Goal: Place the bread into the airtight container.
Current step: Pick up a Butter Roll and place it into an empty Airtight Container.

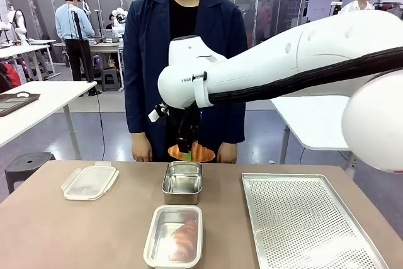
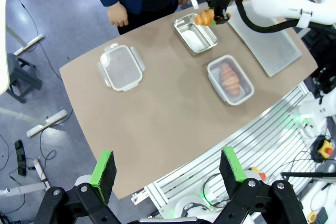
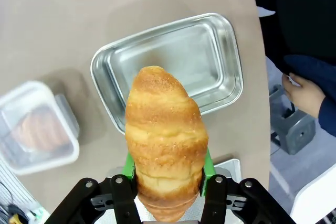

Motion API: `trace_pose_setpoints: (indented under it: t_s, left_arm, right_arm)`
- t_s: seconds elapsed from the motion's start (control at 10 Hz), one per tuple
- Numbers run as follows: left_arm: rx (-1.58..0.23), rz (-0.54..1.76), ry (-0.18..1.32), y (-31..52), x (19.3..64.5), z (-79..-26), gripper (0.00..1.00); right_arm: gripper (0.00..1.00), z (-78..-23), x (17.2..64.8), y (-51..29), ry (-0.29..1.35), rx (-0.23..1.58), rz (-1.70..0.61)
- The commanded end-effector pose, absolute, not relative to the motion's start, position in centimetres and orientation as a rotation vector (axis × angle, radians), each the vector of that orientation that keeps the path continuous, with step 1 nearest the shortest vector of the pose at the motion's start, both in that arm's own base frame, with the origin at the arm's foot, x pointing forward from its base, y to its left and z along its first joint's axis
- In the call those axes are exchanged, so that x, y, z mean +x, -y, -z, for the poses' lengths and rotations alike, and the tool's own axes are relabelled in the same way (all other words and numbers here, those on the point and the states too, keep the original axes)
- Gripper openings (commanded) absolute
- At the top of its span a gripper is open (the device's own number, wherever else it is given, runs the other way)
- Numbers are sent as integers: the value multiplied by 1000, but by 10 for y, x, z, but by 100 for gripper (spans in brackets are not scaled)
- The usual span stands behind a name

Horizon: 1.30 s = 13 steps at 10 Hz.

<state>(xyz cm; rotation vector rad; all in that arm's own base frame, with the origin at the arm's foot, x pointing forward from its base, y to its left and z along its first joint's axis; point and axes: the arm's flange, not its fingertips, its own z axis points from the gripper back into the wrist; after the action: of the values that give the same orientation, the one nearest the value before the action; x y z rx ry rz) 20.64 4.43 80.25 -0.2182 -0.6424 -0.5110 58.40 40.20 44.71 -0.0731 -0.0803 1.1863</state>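
Right pincer (image 1: 187, 145) clamped around the middle of the croissant (image 3: 163, 119), hanging above the empty steel container (image 3: 210, 56), near its right rim. Left pincer (image 2: 168, 163) wide open, empty, well back from container. Risk: released here, the bread likely clips that rim and tips onto the bench (image 2: 157, 103).

Right arm (image 1: 283, 61) reaching in across middle, wrist bent down. My right gripper (image 1: 188, 149) points down, well above right side of empty steel container (image 1: 181, 197), jaws clamped on bread (image 1: 204, 154). My left gripper (image 2: 168, 167) high up, well apart from steel container on its near side, fingers spread wide, holding nothing.
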Motion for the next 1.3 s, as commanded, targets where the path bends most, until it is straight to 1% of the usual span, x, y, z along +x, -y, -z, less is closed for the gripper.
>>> trace_pose_setpoints:
  t_s: [0.0, 0.1, 0.2, 0.4, 0.7, 0.8, 1.0, 1.2]
  left_arm:
    - [-224, 522, 636, -43, 206, -805, 100]
    - [-224, 522, 636, -43, 206, -805, 100]
    - [-224, 522, 636, -43, 206, -805, 100]
    - [-224, 522, 636, -43, 206, -805, 100]
    - [-224, 522, 636, -43, 206, -805, 100]
    - [-224, 522, 636, -43, 206, -805, 100]
    - [-224, 522, 636, -43, 206, -805, 100]
    - [-224, 522, 636, -43, 206, -805, 100]
  right_arm:
    - [52, -448, 591, -419, 92, -92, -1009]
    - [52, -444, 592, -425, 123, -117, -937]
    - [52, -440, 592, -426, 109, -116, -882]
    - [52, -435, 595, -421, 138, -17, -697]
    - [52, -430, 593, -415, 197, 41, -433]
    - [52, -428, 593, -413, 215, 96, -368]
    - [52, -412, 597, -410, 208, 70, -191]
    - [52, -393, 606, -410, 181, 103, -55]
